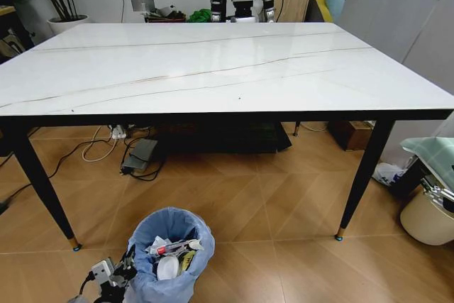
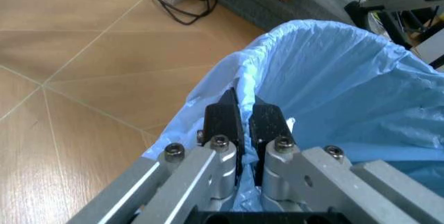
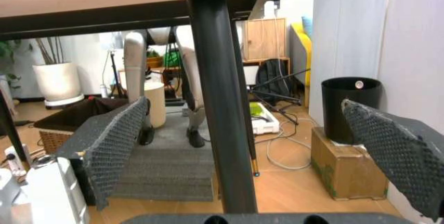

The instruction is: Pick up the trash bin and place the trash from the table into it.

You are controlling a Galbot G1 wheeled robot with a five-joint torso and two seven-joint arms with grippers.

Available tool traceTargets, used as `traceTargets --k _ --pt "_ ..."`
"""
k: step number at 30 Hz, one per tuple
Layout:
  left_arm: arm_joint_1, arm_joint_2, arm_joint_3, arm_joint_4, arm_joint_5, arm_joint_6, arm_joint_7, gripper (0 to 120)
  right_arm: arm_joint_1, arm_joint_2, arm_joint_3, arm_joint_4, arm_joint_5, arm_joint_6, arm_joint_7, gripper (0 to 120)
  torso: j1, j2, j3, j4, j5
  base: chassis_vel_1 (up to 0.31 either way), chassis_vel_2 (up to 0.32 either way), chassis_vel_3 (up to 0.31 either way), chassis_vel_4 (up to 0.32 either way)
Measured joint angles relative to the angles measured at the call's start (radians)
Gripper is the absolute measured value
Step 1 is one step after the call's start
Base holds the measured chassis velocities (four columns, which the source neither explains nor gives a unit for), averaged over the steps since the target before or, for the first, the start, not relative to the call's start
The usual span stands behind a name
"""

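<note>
- Head view: the left gripper (image 1: pixel 117 274) has its jaws closed on the left rim of the trash bin (image 1: pixel 170 246), which stands on the floor in front of the table (image 1: pixel 213 69). Trash (image 1: pixel 174 255) lies inside the bin.
- Left wrist view: the fingers (image 2: pixel 223 120) pinch bag and rim together; keeping that pinch firm and the bin upright seems wise.
- Right wrist view: the right gripper (image 3: pixel 243 146) is spread wide, empty, facing a table leg (image 3: pixel 218 99).
- No writing is readable.

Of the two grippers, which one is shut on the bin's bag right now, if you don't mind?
The left gripper: its jaws pinch the blue bag at the bin's rim. The right gripper is open beside a table leg.
</note>
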Motion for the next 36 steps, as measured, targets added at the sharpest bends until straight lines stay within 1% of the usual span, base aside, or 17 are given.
traceTargets --k 3,7,15,20,26,31,36 --pt "0.003 0.001 -0.001 -0.007 0.001 0.000 0.000 0 0.000 0.000 0.000 0.000 0.000 0.000 0.000 100 -0.006 -0.018 -0.011 0.0000 0.0001 0.000 0.000 0.000 0.000" --pt "0.003 0.002 -0.001 -0.009 0.003 0.001 0.000 0 0.000 0.000 0.000 0.000 0.000 0.000 0.000 100 -0.008 -0.028 -0.020 0.0000 0.0000 0.000 0.000 0.000 0.000" --pt "0.007 0.002 -0.001 -0.020 0.006 0.003 0.000 0 0.000 0.000 0.000 0.000 0.000 0.000 0.000 100 -0.017 -0.064 -0.048 0.0000 0.0001 0.000 0.000 0.000 0.000" --pt "0.008 0.004 -0.002 -0.024 0.006 0.004 0.000 0 0.000 0.000 0.000 0.000 0.000 0.000 0.000 100 -0.020 -0.078 -0.058 -0.0001 0.0000 0.000 0.000 0.000 0.000" --pt "0.009 0.004 -0.005 -0.025 0.003 0.004 0.000 0 0.000 0.000 0.000 0.000 0.000 0.000 0.000 100 -0.028 -0.106 -0.078 0.0000 0.0000 0.000 0.000 0.000 0.000" --pt "0.009 0.003 -0.002 -0.025 0.003 0.004 0.000 0 0.000 0.000 0.000 0.000 0.000 0.000 0.000 100 -0.030 -0.125 -0.095 0.0000 0.0000 0.000 0.000 0.000 0.000" --pt "0.008 0.004 -0.002 -0.025 0.001 0.005 -0.001 0 0.000 0.000 0.000 0.000 0.000 0.000 0.000 100 -0.032 -0.137 -0.105 0.0000 0.0000 0.000 0.000 0.000 0.000"
